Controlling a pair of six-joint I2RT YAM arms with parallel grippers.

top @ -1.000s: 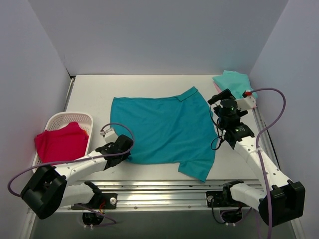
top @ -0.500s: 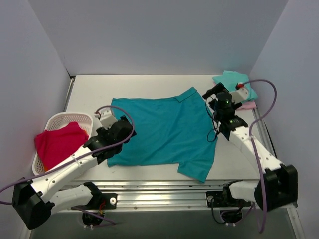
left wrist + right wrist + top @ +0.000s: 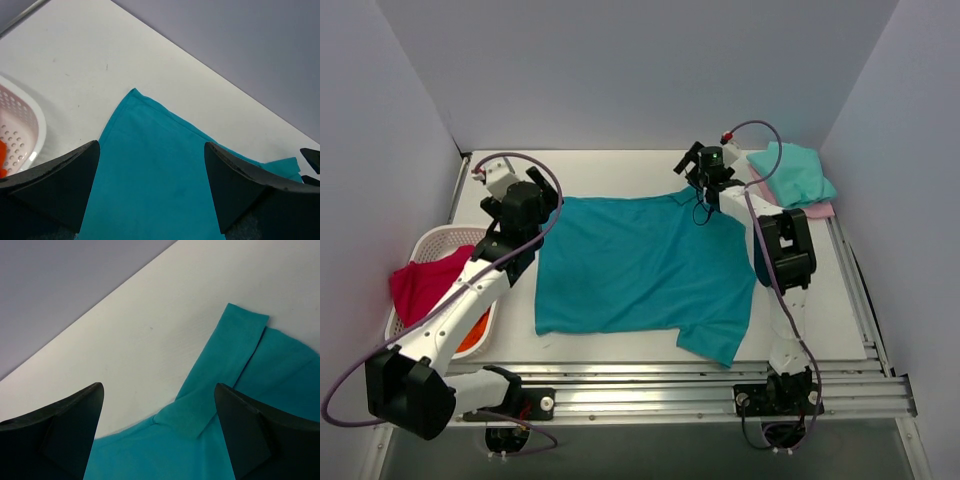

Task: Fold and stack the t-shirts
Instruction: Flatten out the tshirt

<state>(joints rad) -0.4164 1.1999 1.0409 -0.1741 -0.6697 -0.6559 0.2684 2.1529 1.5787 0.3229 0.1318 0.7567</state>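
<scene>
The left gripper (image 3: 151, 145) has just let go. A second ago it was clamped low on the teal shirt (image 3: 640, 265), at the corner toward the lower left of the top view. Its fingers (image 3: 60, 185) now stand wide apart with nothing between them. They hang above the shirt's upper-left corner (image 3: 134, 92) and do not touch it.

The right gripper (image 3: 159, 386) has swung from the shirt's right edge up to the top centre of the top view. Its fingers (image 3: 60, 430) are also spread wide and hold nothing. Below them lies the sleeve (image 3: 225, 355), folded back on itself, with bare table (image 3: 150, 315) beside it.

The shirt's left edge, which slanted inward before, now runs nearly straight down the frame, so the tug on that corner seems to have squared the cloth. The shirt lies flat in the middle of the table, and one sleeve sticks out at the lower right. With both grippers poised over the two upper corners, the likely next step is to pinch them and fold toward the bottom of the frame. No fold has been made yet.

At the upper right, the mint shirt (image 3: 795, 172) lies folded on the pink shirt (image 3: 812, 211), of which only an edge shows. At the left, the basket (image 3: 430, 240) holds a red cloth (image 3: 420, 285).
</scene>
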